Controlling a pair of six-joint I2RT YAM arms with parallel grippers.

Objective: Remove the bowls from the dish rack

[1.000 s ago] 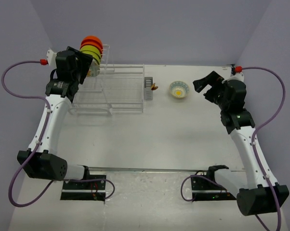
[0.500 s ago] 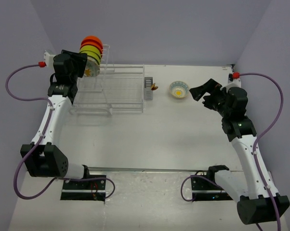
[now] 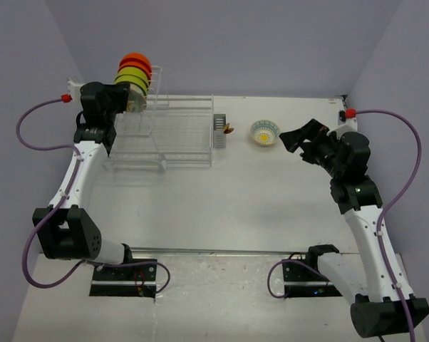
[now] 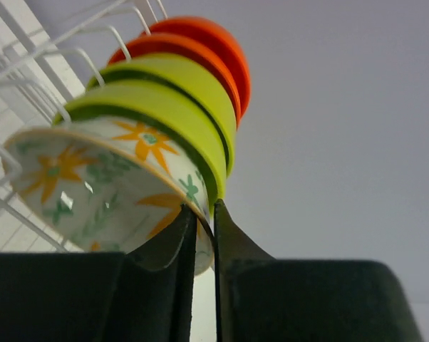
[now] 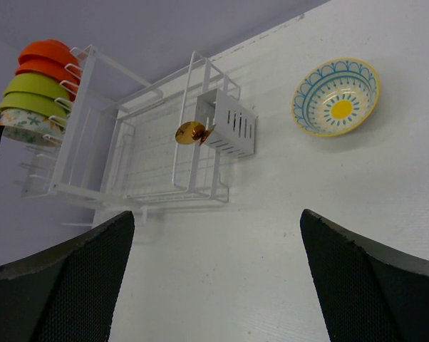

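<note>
Left hand (image 4: pixel 202 217): clenched on the rim of the flowered bowl (image 4: pixel 93 185), outermost in the rack (image 3: pixel 179 135), so you free it first. Right hand (image 3: pixel 298 135): released, empty.

overhead, wrist views, dish rack (image 3: pixel 179 135) shared

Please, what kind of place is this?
Probably a robot test cell, not a kitchen: plain lilac walls around a white table, a left arm and right arm bolted at its edge, one dish rack.
</note>
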